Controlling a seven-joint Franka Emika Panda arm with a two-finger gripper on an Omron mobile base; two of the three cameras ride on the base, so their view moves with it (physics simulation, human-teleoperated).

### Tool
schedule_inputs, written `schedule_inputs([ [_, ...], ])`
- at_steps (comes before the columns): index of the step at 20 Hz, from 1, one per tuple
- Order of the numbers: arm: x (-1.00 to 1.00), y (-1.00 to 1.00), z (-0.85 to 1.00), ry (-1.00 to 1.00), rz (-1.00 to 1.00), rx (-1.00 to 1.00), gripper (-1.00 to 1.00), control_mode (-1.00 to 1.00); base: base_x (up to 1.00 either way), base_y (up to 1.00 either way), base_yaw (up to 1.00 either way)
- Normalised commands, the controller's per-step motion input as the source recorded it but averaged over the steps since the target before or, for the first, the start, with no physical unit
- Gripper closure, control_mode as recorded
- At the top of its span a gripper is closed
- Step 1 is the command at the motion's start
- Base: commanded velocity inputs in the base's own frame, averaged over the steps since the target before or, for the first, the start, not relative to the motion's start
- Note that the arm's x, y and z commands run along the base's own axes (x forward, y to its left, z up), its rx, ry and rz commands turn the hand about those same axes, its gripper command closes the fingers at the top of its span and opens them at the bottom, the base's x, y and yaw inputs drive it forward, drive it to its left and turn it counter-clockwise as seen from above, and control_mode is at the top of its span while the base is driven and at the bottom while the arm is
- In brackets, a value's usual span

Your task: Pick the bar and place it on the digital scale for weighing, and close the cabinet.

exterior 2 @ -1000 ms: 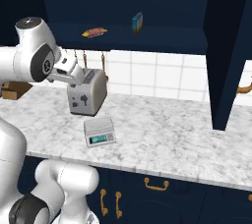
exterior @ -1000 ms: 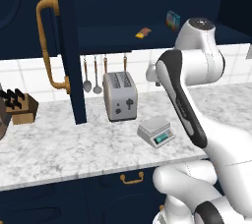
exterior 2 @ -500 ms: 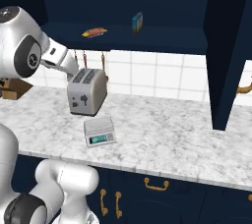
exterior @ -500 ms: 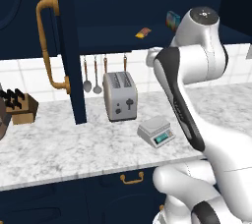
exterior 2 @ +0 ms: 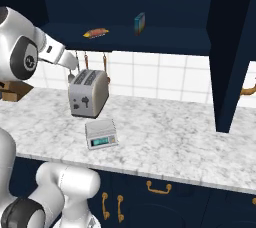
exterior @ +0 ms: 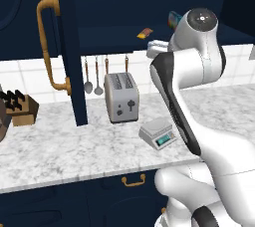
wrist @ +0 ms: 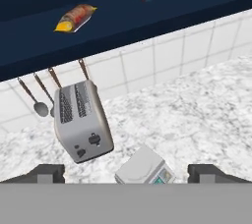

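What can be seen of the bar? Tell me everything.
The bar is a small slim packet in a glossy-looking wrapper, red through the middle with orange and yellow toward its ends. It lies flat on the floor of the open dark navy cabinet, set at a slant, above the toaster. Nothing else touches it: the blue box stands apart on the same shelf, and no gripper is on it.

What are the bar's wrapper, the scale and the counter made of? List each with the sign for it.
Bar: probably a glossy printed foil or plastic wrapper, judging by its red, orange and yellow print and pinched ends.
Digital scale: likely matte light-grey plastic, with a plain flat top and a teal display.
Counter: looks like polished marble or a marble-look stone, white with grey veining.
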Motion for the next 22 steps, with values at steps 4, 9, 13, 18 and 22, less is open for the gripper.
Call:
schedule_inputs([
  [4,0.22,0.00,0.59,0.02,0.00,0.00,-1.00,-1.00,0.00,0.00,0.00],
  [9,0.59,0.03,0.27,0.00,0.00,0.00,-1.00,-1.00,0.00,0.00,0.00],
  [13,0.90,0.18,0.03,0.00,0.00,-0.02,-1.00,-1.00,0.00,0.00,0.00],
  [18,0.84,0.15,0.00,0.00,0.00,-0.08,-1.00,-1.00,0.00,0.00,0.00],
  [22,0.76,0.03,0.00,0.00,0.00,-0.05,-1.00,-1.00,0.00,0.00,0.00],
])
